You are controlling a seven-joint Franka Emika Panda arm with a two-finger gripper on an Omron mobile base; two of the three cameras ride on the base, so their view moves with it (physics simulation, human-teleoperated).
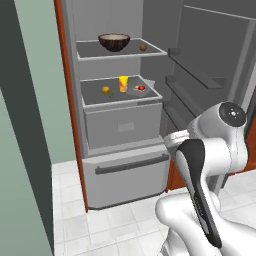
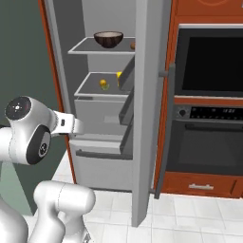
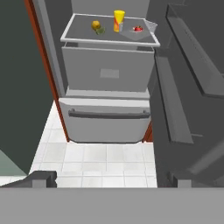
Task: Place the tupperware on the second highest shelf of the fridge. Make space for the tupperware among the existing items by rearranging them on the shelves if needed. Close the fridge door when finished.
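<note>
Fridge door (image 1: 210, 65) is swung wide open; the tupperware (image 1: 140, 89) sits at the right front corner of the lower shelf (image 1: 95, 92), just right of the yellow-orange glass (image 1: 123, 83), with the orange fruit (image 1: 105, 90) nearer the shelf's middle. Brown bowl (image 1: 114, 42) and small brown ball (image 1: 143, 47) are on the upper shelf (image 1: 87, 49). Gripper (image 3: 111, 179) jaws are spread wide with nothing between them, well back from the fridge (image 1: 125, 170).

the upper shelf (image 1: 122, 53) carries a dark brown bowl (image 1: 114, 42) and, well to its right, a small brown ball (image 1: 143, 47). the lower shelf (image 1: 120, 97) holds four things — an orange-yellow fruit (image 1: 106, 90) with a green bit (image 3: 101, 31) just beside it, a yellow-orange glass (image 1: 123, 83) upright, and the tupperware (image 1: 140, 89) at the right — a red tomato inside.
</note>
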